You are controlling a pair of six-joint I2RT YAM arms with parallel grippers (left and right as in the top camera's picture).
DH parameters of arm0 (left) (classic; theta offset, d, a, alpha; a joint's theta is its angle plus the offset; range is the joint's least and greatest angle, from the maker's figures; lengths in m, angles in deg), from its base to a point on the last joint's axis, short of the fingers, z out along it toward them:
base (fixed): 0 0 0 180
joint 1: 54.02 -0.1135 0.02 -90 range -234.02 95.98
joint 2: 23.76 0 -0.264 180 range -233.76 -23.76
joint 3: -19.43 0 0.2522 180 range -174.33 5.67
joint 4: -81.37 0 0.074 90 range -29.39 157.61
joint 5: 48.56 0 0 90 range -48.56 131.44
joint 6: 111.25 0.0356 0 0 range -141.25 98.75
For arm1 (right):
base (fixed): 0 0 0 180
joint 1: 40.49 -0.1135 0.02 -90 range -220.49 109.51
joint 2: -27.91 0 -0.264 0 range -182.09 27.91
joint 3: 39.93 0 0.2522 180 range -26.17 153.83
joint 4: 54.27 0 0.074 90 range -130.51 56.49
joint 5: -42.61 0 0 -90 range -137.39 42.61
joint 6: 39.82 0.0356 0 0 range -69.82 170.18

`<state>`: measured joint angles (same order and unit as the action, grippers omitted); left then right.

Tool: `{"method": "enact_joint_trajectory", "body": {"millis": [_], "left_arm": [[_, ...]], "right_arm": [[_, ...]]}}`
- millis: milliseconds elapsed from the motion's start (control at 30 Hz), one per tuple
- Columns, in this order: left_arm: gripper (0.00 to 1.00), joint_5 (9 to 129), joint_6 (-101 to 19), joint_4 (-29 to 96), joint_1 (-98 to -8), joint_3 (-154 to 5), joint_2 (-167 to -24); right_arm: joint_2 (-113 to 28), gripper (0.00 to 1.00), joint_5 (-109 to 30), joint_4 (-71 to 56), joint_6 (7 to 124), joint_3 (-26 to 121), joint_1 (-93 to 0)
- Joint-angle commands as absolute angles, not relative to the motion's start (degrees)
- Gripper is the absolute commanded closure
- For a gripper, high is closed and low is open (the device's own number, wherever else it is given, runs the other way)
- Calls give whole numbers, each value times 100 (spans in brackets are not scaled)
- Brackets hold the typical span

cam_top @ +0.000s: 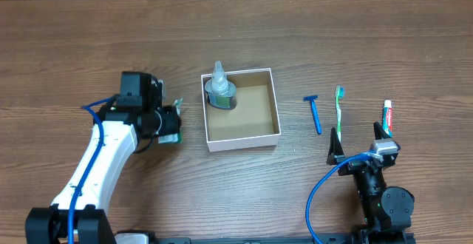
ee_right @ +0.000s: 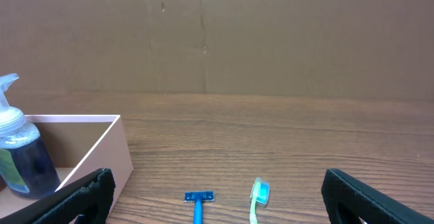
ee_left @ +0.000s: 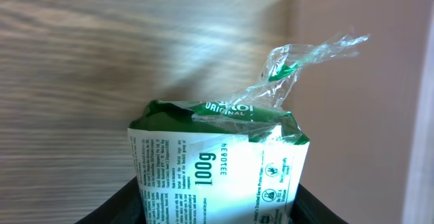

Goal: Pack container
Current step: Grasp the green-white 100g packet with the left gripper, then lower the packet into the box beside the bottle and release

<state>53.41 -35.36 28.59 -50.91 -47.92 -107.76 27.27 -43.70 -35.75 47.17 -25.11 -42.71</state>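
Observation:
The container point(cam_top: 269, 103), a square white-walled box with a brown inside, sits mid-table and holds a clear pump bottle point(cam_top: 219, 89) in its far left corner; both also show in the right wrist view, container point(ee_right: 102, 149) and bottle point(ee_right: 17, 159). My left gripper point(cam_top: 173, 126) is just left of the container, shut on a green and white wrapped soap packet point(ee_left: 217, 170). My right gripper point(cam_top: 360, 142) is open and empty near the front right, in front of a blue razor point(cam_top: 315, 114) and a green toothbrush point(cam_top: 338, 111).
A toothpaste tube point(cam_top: 387, 116) lies at the far right beside the right gripper. The razor point(ee_right: 199, 203) and toothbrush point(ee_right: 258, 195) lie between the right jaws' line of view. A cardboard wall point(ee_right: 271, 34) stands behind the table.

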Motion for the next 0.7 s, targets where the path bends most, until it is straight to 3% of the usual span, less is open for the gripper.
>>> {"method": "enact_joint_trajectory", "body": {"millis": [0,300,667], "left_arm": [[50,6370,-4452,2911,-4929,-5170,-10420],[52,6132,-5241,2924,-3795,-5799,-10121],[52,4178,-6113,2813,-2403,-6059,-10252]], "right_arm": [[2773,0,-4340,-3606,4693,-2572,-4234],[2773,0,-4340,-3606,4693,-2572,-4234],[2775,0,-4340,-3606,4693,-2572,-4234]]}}
